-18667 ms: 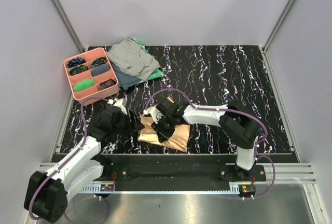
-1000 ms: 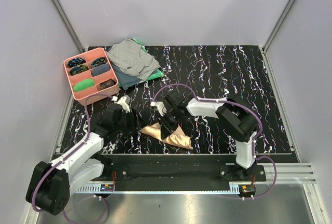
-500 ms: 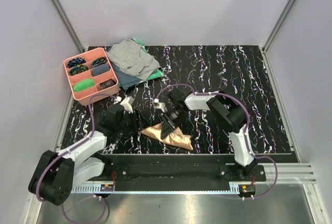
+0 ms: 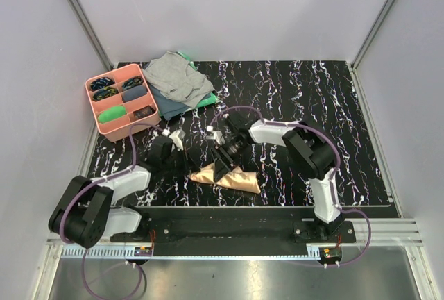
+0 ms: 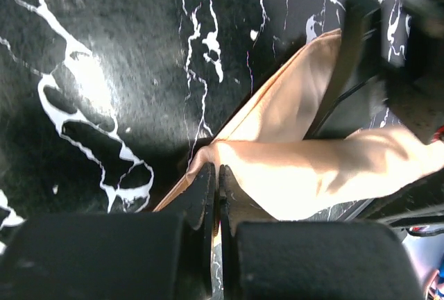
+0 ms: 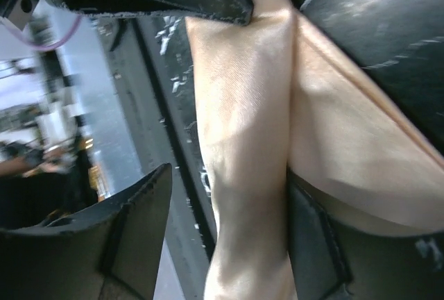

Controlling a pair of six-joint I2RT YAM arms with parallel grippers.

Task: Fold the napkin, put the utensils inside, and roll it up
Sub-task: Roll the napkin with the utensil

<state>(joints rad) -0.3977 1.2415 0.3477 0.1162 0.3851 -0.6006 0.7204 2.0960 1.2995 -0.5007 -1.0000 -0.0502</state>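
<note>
The peach-orange napkin (image 4: 232, 176) lies as a rolled-up bundle near the table's front edge. My left gripper (image 4: 192, 169) is at its left tip. In the left wrist view the left gripper (image 5: 216, 173) has its jaws pressed together with a sliver of the napkin (image 5: 305, 175) pinched between them. My right gripper (image 4: 223, 164) reaches down over the roll's middle. In the right wrist view the right gripper (image 6: 229, 180) stands open astride the napkin (image 6: 243, 119), which touches the right finger (image 6: 316, 244). The utensils are out of view.
A pink tray (image 4: 95, 117) with small items sits at the back left. A grey cloth (image 4: 175, 76) lies beside it on top of a green cloth (image 4: 207, 101). The table's front edge (image 4: 229, 207) runs just in front of the roll.
My left gripper has gone from open to shut on the napkin's left tip. My right gripper has opened wider around the roll. The left arm has shifted right.
</note>
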